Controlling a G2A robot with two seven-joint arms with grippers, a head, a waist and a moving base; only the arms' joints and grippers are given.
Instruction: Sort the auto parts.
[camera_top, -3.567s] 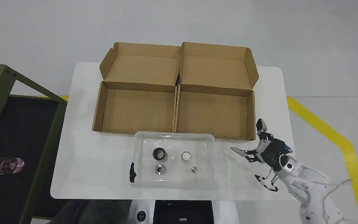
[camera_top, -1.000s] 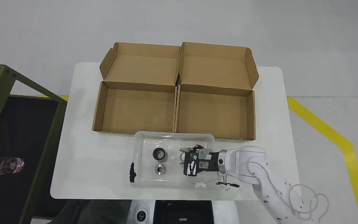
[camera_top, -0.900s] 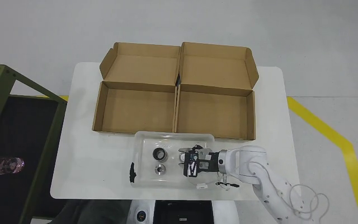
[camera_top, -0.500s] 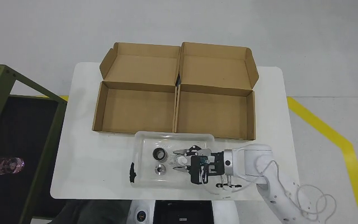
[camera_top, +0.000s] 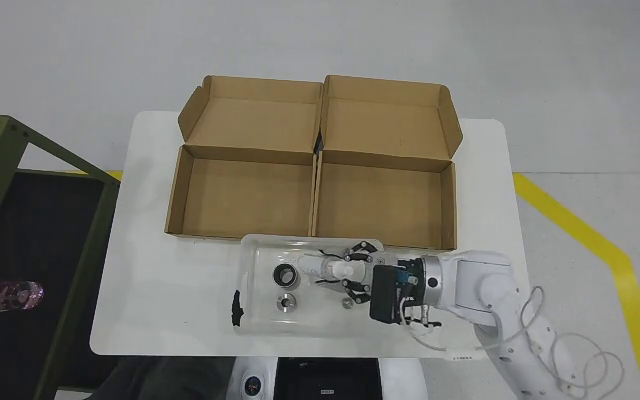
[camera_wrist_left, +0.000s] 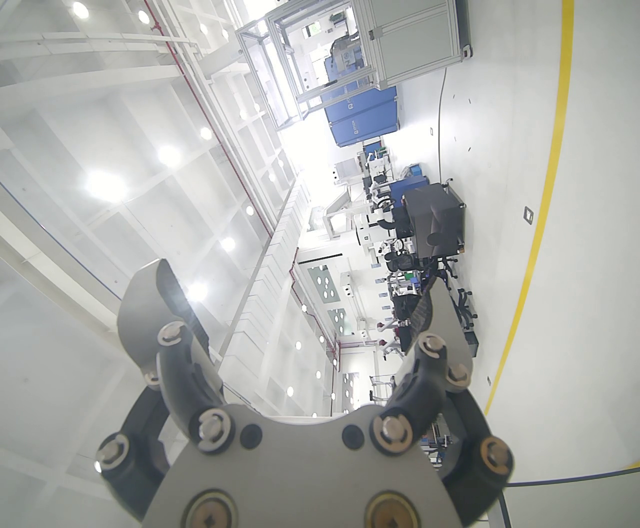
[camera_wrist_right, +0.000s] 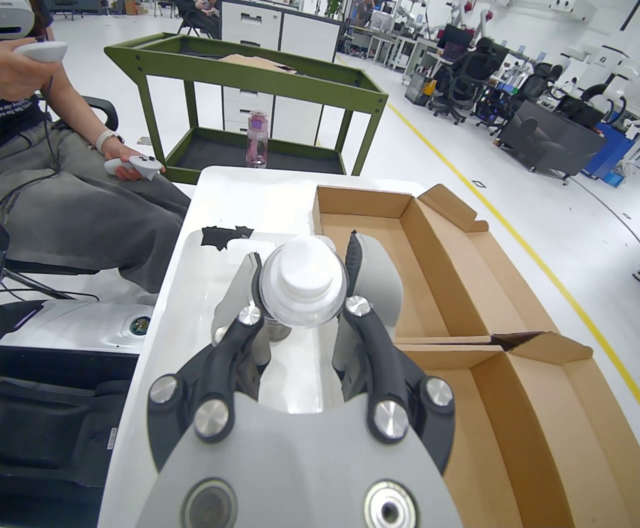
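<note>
My right gripper (camera_top: 335, 268) hangs over the clear plastic tray (camera_top: 262, 245), shut on a white round stepped part (camera_top: 322, 267). In the right wrist view that white part (camera_wrist_right: 302, 287) sits squeezed between the two fingertips, above the tray (camera_wrist_right: 200, 290). A black ring part (camera_top: 286, 275), a grey metal part (camera_top: 287, 303) and a small metal part (camera_top: 347, 300) lie in the tray. Behind the tray stand two open cardboard boxes, the left one (camera_top: 245, 195) and the right one (camera_top: 380, 205). My left gripper (camera_wrist_left: 295, 300) is open, pointing up into the room with nothing between its fingers.
A black tape mark (camera_top: 236, 308) sits on the white table (camera_top: 150, 250) beside the tray's left end. A green cart (camera_wrist_right: 240, 95) stands past the table's left edge. The box lids (camera_top: 320, 110) stand open at the back.
My right arm came in from the table's right edge to the tray, shut on the white part and has raised it.
</note>
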